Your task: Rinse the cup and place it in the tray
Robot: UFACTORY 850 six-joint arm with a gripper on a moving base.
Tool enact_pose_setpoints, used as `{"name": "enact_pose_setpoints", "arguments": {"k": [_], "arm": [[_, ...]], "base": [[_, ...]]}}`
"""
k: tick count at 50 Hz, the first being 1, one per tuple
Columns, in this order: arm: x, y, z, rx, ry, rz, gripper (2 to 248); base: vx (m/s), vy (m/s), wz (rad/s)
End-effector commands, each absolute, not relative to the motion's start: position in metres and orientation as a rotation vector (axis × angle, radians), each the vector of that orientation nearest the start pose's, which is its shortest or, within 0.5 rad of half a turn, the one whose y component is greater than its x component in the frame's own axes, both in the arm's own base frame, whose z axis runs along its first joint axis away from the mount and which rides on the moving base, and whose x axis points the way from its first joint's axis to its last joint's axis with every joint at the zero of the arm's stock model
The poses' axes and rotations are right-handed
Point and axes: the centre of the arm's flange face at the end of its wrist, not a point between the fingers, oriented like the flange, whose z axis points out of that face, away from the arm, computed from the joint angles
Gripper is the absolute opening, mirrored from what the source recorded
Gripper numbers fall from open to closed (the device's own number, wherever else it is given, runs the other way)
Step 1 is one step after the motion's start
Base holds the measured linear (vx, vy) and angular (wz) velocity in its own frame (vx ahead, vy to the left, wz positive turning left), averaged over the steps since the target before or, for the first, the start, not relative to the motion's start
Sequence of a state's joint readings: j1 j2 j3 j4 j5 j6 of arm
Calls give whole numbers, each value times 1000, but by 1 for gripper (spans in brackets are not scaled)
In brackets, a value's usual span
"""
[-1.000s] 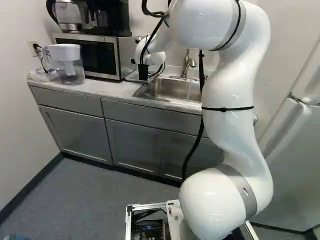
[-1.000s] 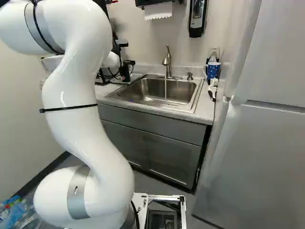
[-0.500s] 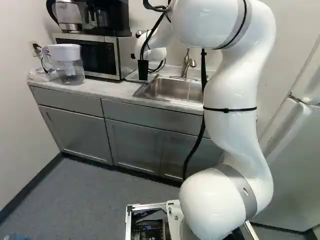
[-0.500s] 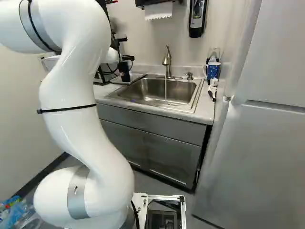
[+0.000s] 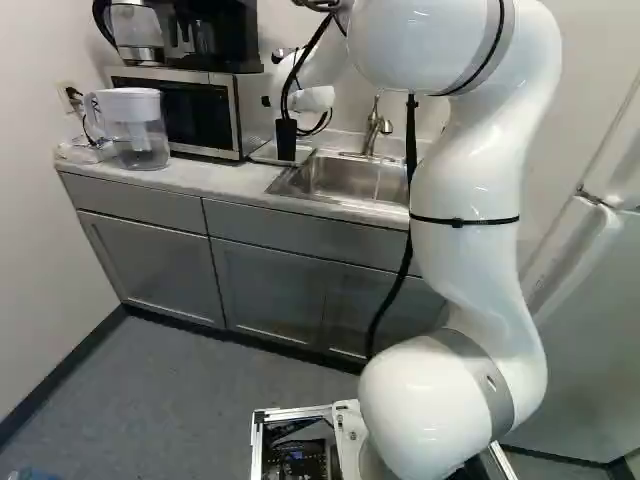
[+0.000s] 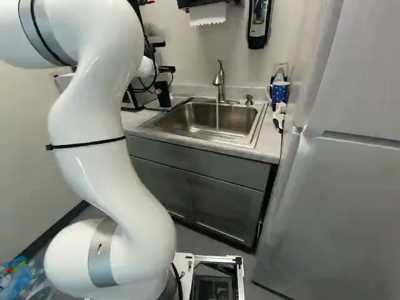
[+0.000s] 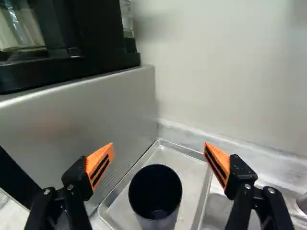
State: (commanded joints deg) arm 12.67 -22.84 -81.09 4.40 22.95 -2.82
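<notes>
My claw (image 6: 164, 57) stands wide open with nothing in its grip, and the dark cup (image 7: 154, 191) sits in the metal tray (image 7: 192, 179), below and between my spread fingers; the wrist view cuts off its foot, and its deep inside is too dark for me to make out well. Beside the tray is the microwave (image 7: 96, 108), with a black appliance (image 7: 100, 33) only partly in my wrist view on top, and farther out a thin stream falls from the faucet (image 6: 219, 81) into the sink (image 6: 197, 128), whose right side my arm partly hides in the left base view.
</notes>
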Motion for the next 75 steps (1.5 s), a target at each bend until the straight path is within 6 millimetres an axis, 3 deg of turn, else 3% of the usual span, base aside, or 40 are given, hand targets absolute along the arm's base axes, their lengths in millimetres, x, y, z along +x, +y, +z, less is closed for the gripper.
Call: {"name": "enact_pose_setpoints", "arguments": {"k": [44, 75], "arm": [[655, 89, 664, -2248, -101, -2066, 247], [650, 56, 686, -2359, -56, -1984, 247]], "base": [[0, 0, 0], [0, 0, 0]]}}
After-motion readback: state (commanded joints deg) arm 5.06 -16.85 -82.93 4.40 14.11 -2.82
